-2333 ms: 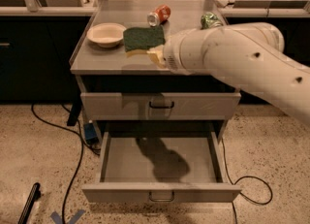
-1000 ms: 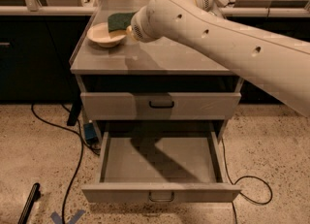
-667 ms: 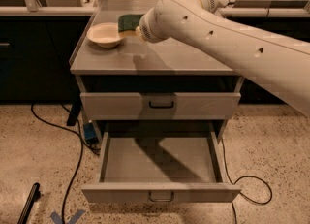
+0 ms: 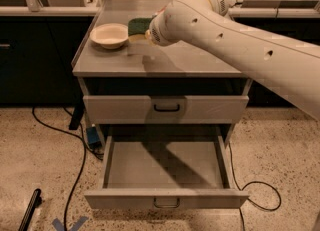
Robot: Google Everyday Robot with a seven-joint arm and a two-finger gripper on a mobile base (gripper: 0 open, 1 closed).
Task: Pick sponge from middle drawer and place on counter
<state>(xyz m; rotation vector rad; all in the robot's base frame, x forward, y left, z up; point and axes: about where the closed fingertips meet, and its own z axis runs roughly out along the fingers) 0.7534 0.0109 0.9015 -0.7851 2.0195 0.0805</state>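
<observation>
Middle drawer (image 4: 165,172): nearest, pulled wide open toward the camera; only shadow on its grey floor, no sponge inside.
Upper drawer front (image 4: 166,109): shut, directly above and behind.
Counter (image 4: 170,62): grey top beyond that, front half bare, crossed by the shadow of the arm (image 4: 240,50).
White bowl (image 4: 110,35): upright at the middle left of the counter.
Sponge (image 4: 139,26): near the middle of the counter's depth, just right of the white bowl and apparently touching its rim; resting or held just above the surface, cannot tell.
Gripper (image 4: 149,33): at the sponge's right end, hidden behind the end of the arm; clenched or released, cannot tell.
Risk, bowl: likely nudged or tipped by any leftward drift while lowering or backing off, given so little gap.
Risk, sponge: liable to land propped on the bowl's rim rather than flat, or to cling to the tool and lift on retreat.
Facing: dark green scouring face up, pale foam just showing at the lower right edge.
Long axis: seemingly left to right across the counter; right end covered, so unsure.
</observation>
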